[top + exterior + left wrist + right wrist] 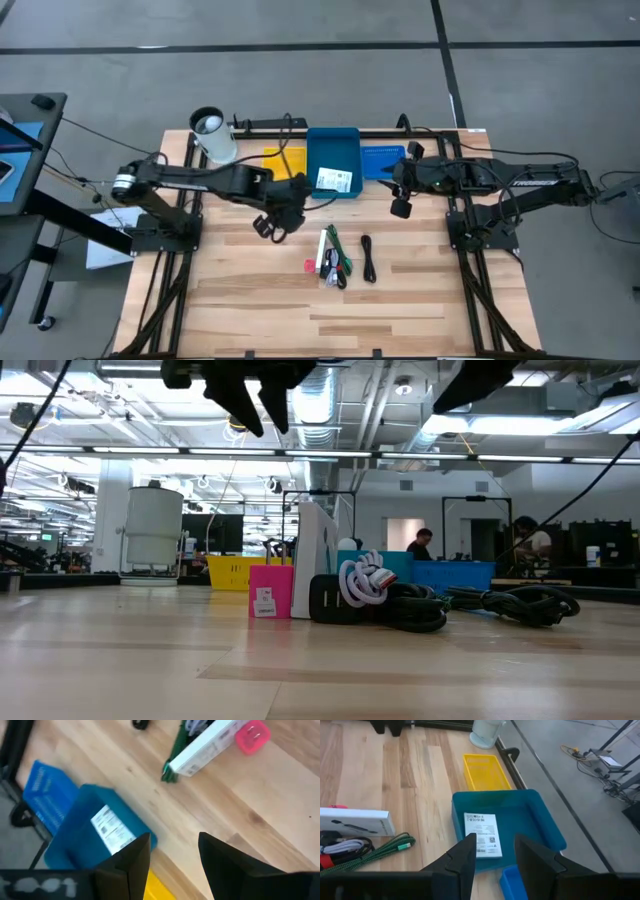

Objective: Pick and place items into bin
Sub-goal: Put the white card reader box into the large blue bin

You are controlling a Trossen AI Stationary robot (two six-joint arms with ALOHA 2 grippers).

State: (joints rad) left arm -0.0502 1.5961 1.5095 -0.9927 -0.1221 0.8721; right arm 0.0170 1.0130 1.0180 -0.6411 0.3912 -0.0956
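the pile of items (333, 260) is clear enough overhead to tell apart.

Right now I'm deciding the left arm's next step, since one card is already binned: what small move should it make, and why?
Probably swing the open, empty left gripper toward the item pile. One white card lies in the blue bin; the rest sits on the table.

Both arms are dark, near-black, built of slender tubular links with bulkier joint housings. The left arm (190, 178) carries a silver-grey cylindrical cap at its outer joint. The right arm (500, 180) bears faint pale lettering along its link. Thin black cables trail from both. Fingers (465, 857) are flat, matte black, angular wedges.
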